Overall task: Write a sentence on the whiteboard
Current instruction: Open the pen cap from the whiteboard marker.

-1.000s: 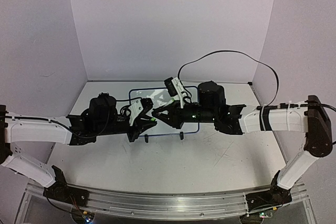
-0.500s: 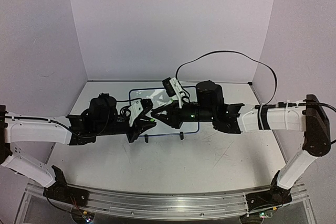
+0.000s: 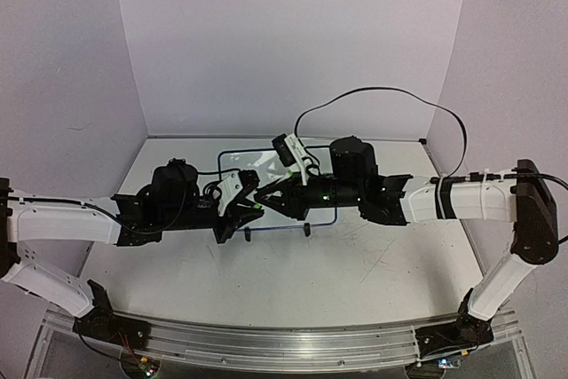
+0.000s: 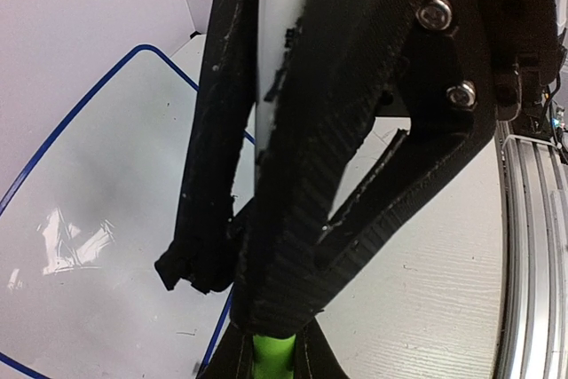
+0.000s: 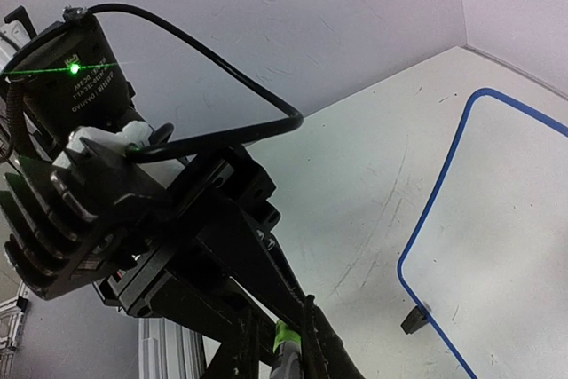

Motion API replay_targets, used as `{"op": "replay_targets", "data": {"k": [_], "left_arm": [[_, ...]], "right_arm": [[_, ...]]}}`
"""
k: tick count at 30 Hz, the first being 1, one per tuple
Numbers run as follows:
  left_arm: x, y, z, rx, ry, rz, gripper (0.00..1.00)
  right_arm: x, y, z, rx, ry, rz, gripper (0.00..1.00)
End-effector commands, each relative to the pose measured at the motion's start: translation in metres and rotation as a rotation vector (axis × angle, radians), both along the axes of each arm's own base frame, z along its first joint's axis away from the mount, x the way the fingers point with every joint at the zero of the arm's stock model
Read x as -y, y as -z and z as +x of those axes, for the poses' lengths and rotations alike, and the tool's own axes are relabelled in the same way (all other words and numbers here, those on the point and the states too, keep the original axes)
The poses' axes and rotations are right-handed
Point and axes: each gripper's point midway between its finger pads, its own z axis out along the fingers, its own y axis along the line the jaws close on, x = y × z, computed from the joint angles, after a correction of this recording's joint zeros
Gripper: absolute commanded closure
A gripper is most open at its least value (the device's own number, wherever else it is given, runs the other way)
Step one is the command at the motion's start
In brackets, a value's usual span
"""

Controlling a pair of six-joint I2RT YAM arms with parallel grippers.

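The whiteboard (image 3: 236, 160), blue-framed, lies flat at mid-table under both grippers, and no green lettering shows on its visible parts. It also shows in the left wrist view (image 4: 98, 219) and the right wrist view (image 5: 515, 237). My left gripper (image 3: 251, 208) (image 4: 240, 295) is shut on the white pen's green cap, just over the board's near edge. My right gripper (image 3: 264, 194) (image 5: 284, 357) meets it tip to tip and is shut on the pen's body.
Two black clip feet (image 3: 248, 235) (image 3: 306, 230) stand at the board's near edge; one shows in the right wrist view (image 5: 413, 319). A black cable (image 3: 382, 90) loops above the right arm. The table top (image 3: 355, 264) is scuffed white, with walls on three sides.
My right arm has shifted a little to the left, bringing the pen's cap end to my left gripper. My left arm has stayed almost still.
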Motion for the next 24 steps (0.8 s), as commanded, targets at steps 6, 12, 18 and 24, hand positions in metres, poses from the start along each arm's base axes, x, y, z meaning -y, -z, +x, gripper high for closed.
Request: {"op": "replay_targets", "data": {"k": [6,12,18,24], "left_arm": [[0.005,-0.043,0.007,0.081,-0.012,-0.078,1.0],[0.004,-0.044,0.008,0.084,-0.018,-0.074,1.0],[0.001,-0.039,0.011,0.084,-0.044,-0.058,1.0],[-0.001,-0.036,0.021,0.054,-0.107,-0.057,1.0]], "right_arm": [[-0.006,-0.014,-0.015,0.033,-0.07,0.019,0.9],[-0.006,-0.012,-0.016,0.036,-0.077,0.014,1.0],[-0.001,-0.014,-0.017,0.029,-0.082,0.018,1.0],[0.003,-0.016,-0.012,-0.006,-0.037,0.023,1.0]]}}
